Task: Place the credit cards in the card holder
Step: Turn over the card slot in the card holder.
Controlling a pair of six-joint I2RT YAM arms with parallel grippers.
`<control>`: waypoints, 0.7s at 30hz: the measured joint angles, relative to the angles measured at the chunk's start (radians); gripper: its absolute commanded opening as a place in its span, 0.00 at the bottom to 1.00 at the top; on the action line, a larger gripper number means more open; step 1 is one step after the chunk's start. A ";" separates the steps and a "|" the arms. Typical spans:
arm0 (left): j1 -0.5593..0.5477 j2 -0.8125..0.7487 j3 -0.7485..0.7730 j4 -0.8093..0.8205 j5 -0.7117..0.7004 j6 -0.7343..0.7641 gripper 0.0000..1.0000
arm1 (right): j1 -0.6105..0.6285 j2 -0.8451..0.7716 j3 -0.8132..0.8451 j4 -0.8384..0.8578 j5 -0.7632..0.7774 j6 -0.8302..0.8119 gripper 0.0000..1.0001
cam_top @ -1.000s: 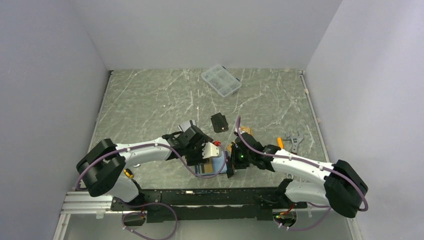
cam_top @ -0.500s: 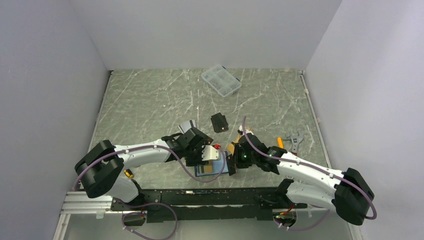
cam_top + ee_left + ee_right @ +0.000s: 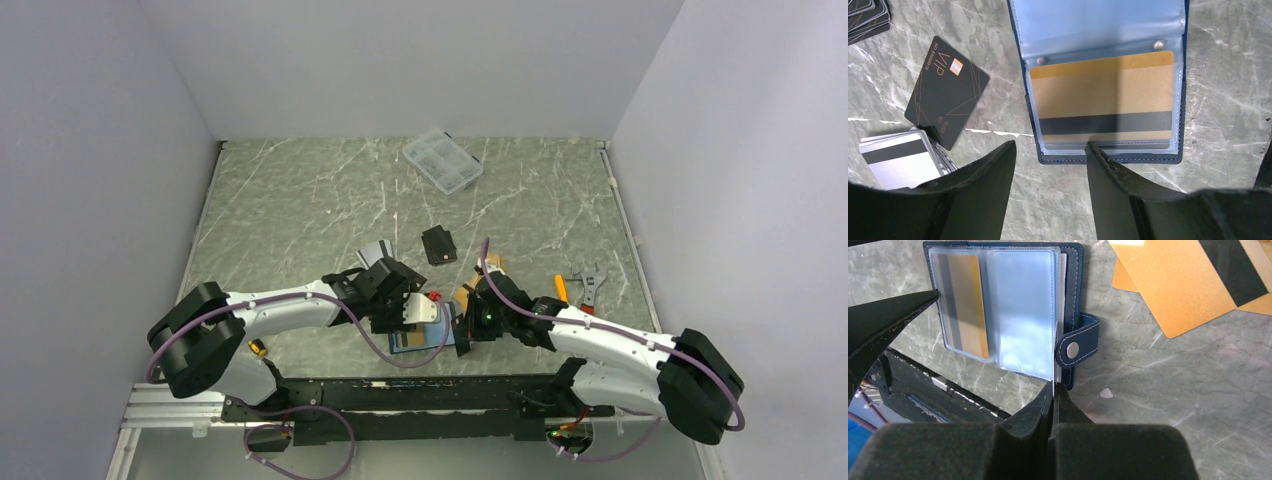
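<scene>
Green-grey marbled stone forms the desk (image 3: 300, 200), seen from above with a clear compartment box (image 3: 443, 161) near its far edge and a wrench (image 3: 590, 280) off to the right. A stack of black cards (image 3: 437, 245) and a small fan of silver cards (image 3: 375, 249) lie near the middle. Close to the near edge, the navy card holder (image 3: 430, 338) lies open between the two arms, with the left fingers (image 3: 418, 312) at its left side and the right fingers (image 3: 462, 328) at its right side. From the left wrist, the holder lies flat with its light blue lining up. A gold card (image 3: 1100, 92) with a dark stripe sits inside one clear sleeve. The left fingers stand apart and hold nothing; one tip lies over the holder's near edge and the other hangs over bare desk. A black VIP card (image 3: 946, 90) lies just left of the holder, with one corner over the silver cards. From the right wrist, the right fingers are pressed together at the holder's edge, just below its snap tab (image 3: 1078, 347). The pale sleeve edges run into the seam between the tips, so they seem to pinch the holder there. One left fingertip is at the middle of the outer edge of the sleeve that holds the gold card. Several orange-gold cards (image 3: 1188, 280) lie on the desk beyond the tab, apart from the holder.
</scene>
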 measured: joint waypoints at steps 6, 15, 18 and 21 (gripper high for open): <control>-0.003 0.000 -0.002 0.000 -0.003 0.005 0.58 | 0.000 0.028 0.000 0.030 -0.015 -0.002 0.00; -0.005 -0.001 -0.005 0.001 -0.003 0.018 0.57 | 0.000 0.055 0.000 0.059 -0.016 -0.002 0.00; -0.005 -0.003 -0.008 0.001 -0.003 0.018 0.56 | 0.000 0.057 0.000 0.066 -0.018 -0.002 0.00; -0.006 -0.004 -0.009 0.001 -0.003 0.018 0.56 | 0.000 0.051 0.000 0.066 -0.018 -0.002 0.00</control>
